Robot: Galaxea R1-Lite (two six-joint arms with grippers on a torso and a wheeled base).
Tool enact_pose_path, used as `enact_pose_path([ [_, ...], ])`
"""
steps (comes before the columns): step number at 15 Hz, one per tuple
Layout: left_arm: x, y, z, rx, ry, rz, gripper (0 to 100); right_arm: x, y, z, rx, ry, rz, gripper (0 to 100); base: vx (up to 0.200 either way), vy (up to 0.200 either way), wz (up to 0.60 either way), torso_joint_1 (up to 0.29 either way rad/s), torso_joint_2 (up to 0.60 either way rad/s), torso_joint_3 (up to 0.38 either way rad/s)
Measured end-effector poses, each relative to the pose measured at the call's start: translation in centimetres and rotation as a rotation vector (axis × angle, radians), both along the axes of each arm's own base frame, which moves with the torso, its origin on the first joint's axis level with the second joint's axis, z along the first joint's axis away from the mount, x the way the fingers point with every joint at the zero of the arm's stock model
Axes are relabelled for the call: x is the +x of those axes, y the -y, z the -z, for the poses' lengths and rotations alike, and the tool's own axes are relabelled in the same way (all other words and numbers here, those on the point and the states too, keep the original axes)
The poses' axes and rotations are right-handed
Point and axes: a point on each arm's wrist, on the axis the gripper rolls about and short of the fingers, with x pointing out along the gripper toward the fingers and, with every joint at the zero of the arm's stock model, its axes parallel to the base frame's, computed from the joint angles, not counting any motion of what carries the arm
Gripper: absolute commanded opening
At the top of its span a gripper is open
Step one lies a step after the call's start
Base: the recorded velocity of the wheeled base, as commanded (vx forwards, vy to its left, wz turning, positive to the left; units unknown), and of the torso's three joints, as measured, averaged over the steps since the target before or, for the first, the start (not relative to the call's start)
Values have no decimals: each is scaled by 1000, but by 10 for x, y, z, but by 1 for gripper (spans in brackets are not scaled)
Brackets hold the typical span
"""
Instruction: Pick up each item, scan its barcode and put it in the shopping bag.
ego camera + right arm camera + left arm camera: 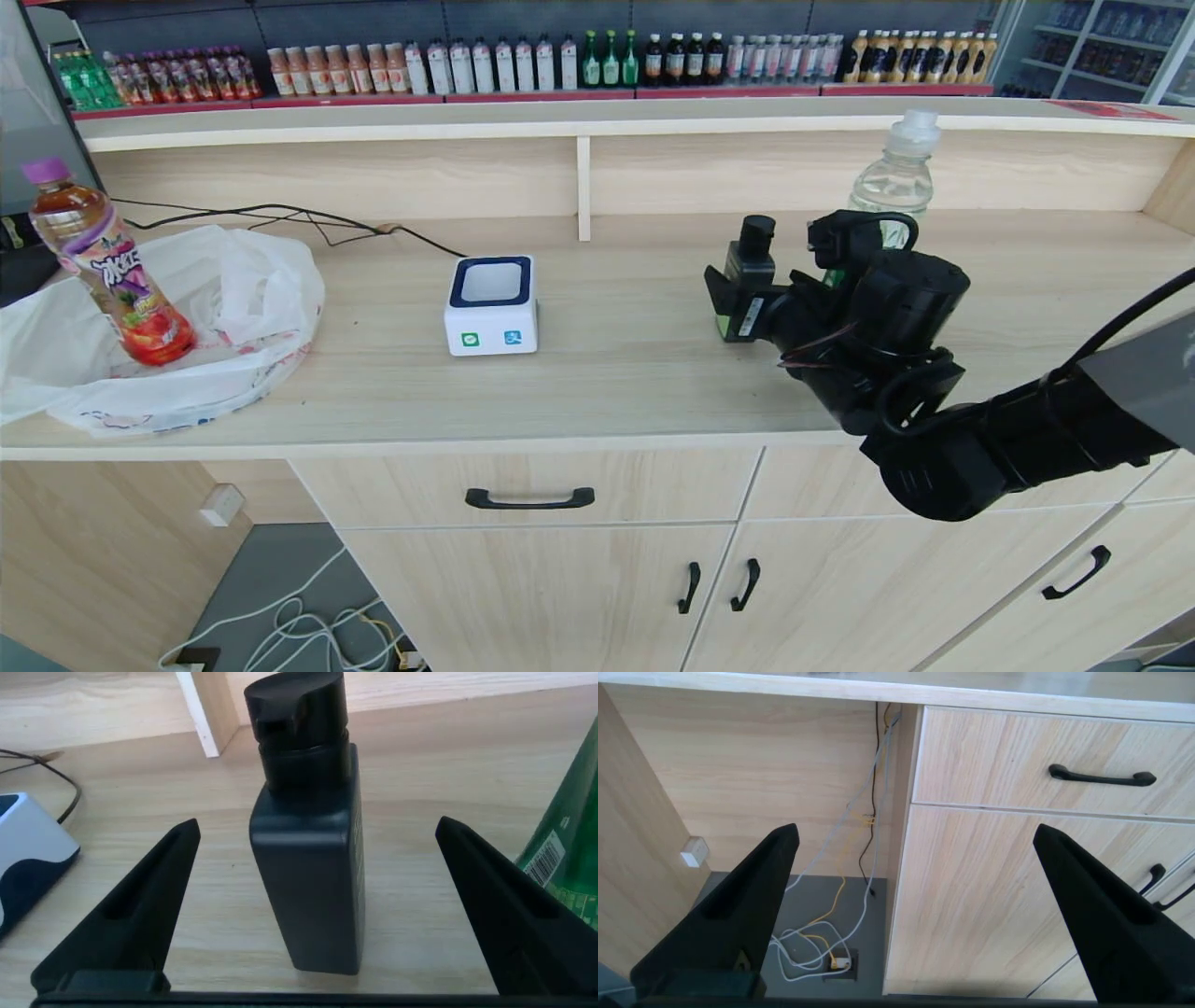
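Step in hand: grasp the black bottle (308, 887). It stands upright on the surface (635, 373), at 3 o'clock of the scanner (491, 304), between the spread fingers (140, 905) of the right gripper (318, 833), untouched. Centre the body, close squarely below the cap, and lift vertically. The shopping bag (261, 280) lies at 9 o'clock of the scanner. The left gripper (915, 840) hangs released before the cabinet (999, 877).

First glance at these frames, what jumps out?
The right gripper, open, with a black flip-cap bottle standing between its fingers on the counter, right of the white barcode scanner. Far left, a purple-capped tea bottle stands in the white shopping bag.
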Motion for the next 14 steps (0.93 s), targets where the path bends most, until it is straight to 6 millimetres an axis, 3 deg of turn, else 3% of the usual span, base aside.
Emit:
enact_pose_path([
  [5,0,0,0,0,0,0,100,23,-1,2,-6,32,25,100,0,0,0,0,0,0],
  [14,0,0,0,0,0,0,100,33,3,10,-20,23,46,100,0,0,0,0,0,0],
])
